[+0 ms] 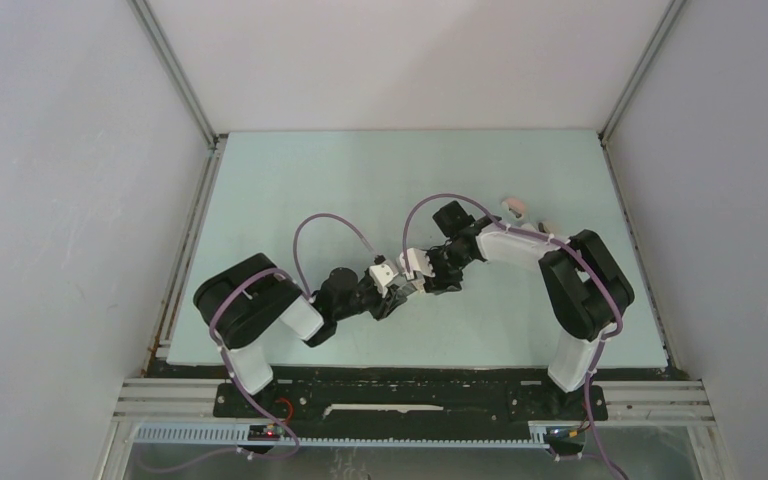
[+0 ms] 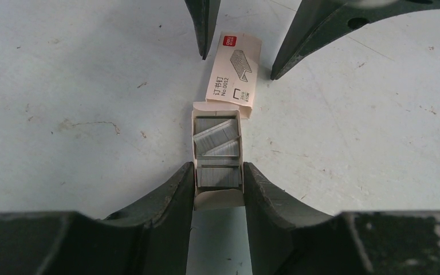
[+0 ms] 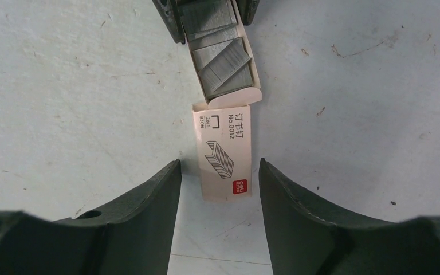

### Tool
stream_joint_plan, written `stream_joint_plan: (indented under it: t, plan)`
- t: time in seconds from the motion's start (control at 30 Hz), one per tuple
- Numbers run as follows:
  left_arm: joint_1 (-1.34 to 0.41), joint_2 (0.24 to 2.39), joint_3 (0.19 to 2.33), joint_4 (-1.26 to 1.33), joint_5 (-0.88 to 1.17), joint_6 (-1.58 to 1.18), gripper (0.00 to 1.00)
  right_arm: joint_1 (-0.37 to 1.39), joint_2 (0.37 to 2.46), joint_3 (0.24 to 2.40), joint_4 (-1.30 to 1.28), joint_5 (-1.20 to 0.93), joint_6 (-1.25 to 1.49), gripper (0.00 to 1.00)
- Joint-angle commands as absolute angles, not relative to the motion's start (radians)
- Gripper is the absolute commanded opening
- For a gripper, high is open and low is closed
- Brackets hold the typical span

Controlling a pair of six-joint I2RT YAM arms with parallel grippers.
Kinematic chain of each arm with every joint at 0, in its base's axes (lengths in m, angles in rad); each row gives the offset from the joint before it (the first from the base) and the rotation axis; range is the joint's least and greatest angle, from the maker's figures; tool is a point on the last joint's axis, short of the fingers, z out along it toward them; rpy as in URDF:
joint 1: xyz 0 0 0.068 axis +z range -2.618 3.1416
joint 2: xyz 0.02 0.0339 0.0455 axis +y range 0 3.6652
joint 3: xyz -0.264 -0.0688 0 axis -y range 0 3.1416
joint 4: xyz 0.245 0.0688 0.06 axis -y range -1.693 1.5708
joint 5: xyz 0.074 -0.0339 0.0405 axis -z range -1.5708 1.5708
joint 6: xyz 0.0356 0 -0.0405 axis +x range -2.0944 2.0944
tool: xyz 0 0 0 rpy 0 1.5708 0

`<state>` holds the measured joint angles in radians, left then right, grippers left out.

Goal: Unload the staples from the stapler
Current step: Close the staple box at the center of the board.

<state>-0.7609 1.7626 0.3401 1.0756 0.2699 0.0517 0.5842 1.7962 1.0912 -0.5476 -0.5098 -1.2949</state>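
Gripping one open tray point(image 2: 220, 199) of three staple strips point(image 2: 216, 137), left tool point(image 2: 219, 172) clenched, right tool point(image 3: 219, 166) released astride one sleeve point(image 3: 223, 146).

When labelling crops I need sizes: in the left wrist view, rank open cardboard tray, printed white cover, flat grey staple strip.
1. open cardboard tray, narrowly
2. printed white cover, nearly alike
3. flat grey staple strip, clearly smallest

Grey staples point(image 2: 217, 140), white-and-red box point(image 2: 235, 74)
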Motion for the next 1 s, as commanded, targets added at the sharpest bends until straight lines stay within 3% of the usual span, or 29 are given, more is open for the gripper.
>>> stream_joint_plan:
  t: [0.0, 0.13, 0.97]
  plan:
    - [-0.758, 1.777, 0.327, 1.127, 0.294, 0.043, 0.41, 0.595, 1.774, 1.077, -0.487, -0.495, -1.293, 0.59]
    - [-0.758, 1.784, 0.333, 1.133, 0.310, 0.037, 0.40, 0.597, 1.774, 1.076, -0.476, -0.490, -1.271, 0.53]
    - [-0.764, 1.822, 0.348, 1.206, 0.329, -0.016, 0.39, 0.611, 1.755, 1.055, -0.474, -0.487, -1.259, 0.46]
